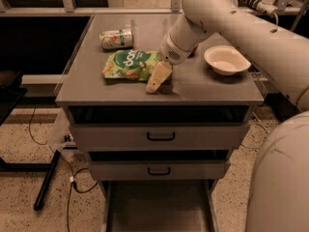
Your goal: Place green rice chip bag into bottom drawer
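We log the gripper [158, 78] at the right edge of the green rice chip bag [126, 65], a can [116, 38] behind, a bowl [227, 60] to the right. Open surface [91, 90] runs along the front; the bottom drawer [157, 209] stands pulled out, unobstructed above.

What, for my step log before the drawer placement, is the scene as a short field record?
gripper: low over the cabinet top, at the bag's right edge
green rice chip bag: lying flat on the cabinet top, not yet in the drawer
bottom drawer: pulled out, below the two handled drawers
can: on its side behind the bag
bowl: right of the gripper
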Robot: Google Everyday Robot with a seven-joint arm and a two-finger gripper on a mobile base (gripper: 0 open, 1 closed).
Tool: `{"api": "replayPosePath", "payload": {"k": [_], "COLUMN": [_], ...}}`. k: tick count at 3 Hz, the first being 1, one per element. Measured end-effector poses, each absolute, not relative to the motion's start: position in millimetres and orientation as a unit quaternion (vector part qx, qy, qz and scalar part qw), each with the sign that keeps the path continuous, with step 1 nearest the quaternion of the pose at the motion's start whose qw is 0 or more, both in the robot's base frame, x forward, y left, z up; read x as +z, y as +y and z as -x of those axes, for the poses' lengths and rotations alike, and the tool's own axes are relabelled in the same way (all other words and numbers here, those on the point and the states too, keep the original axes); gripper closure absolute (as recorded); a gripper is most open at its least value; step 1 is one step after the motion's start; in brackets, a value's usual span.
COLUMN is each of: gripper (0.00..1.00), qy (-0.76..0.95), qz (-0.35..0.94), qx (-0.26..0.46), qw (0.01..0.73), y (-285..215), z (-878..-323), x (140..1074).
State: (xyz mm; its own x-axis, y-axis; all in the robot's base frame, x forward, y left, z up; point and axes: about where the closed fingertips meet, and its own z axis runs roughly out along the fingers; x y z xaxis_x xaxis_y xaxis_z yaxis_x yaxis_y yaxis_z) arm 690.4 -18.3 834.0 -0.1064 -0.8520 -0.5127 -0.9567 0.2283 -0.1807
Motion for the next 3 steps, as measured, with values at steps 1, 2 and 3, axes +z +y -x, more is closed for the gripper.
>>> {"api": "replayPosePath", "payload": {"k": [1, 2, 3], "gripper": [0.42, 0.65, 0.88], "qy": [0.737, 0.737, 0.737], "qz": [0.613, 0.613, 0.613], "qx": [0.099, 0.099, 0.099], "qw": [0.266, 0.266, 0.266], "y": [-18.3, -18.3, -18.2], "z": [-690.4, -690.4, -690.4], "x": [834.0, 834.0, 833.9]}}
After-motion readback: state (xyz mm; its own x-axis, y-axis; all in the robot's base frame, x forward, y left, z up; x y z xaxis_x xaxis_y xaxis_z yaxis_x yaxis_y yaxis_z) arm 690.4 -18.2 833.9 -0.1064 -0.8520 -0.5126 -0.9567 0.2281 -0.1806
